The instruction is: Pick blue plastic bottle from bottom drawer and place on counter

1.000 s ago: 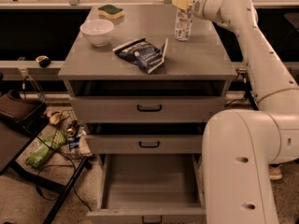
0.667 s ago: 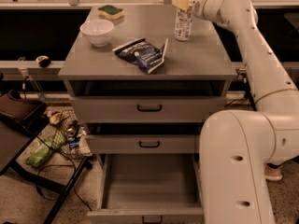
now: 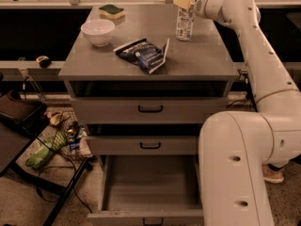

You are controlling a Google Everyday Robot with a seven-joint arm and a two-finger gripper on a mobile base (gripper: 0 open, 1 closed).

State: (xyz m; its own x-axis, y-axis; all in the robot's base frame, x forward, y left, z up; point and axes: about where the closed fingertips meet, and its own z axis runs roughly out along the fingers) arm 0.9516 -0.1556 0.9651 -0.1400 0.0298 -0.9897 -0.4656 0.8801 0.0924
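Note:
The blue plastic bottle stands upright on the counter near its far right corner, with a pale cap and a bluish-white label band. My gripper is at the bottle's neck, reaching in from the right at the end of the white arm. The bottom drawer is pulled open low in front, and its floor is bare. My white body covers its right side.
On the counter are a white bowl, a green-and-yellow sponge at the back and a dark blue snack bag in the middle. The top drawer and middle drawer are shut. Clutter and a black stand sit on the floor at the left.
The gripper and the bottle stay where they were. My body at the lower right has shifted slightly to the left.

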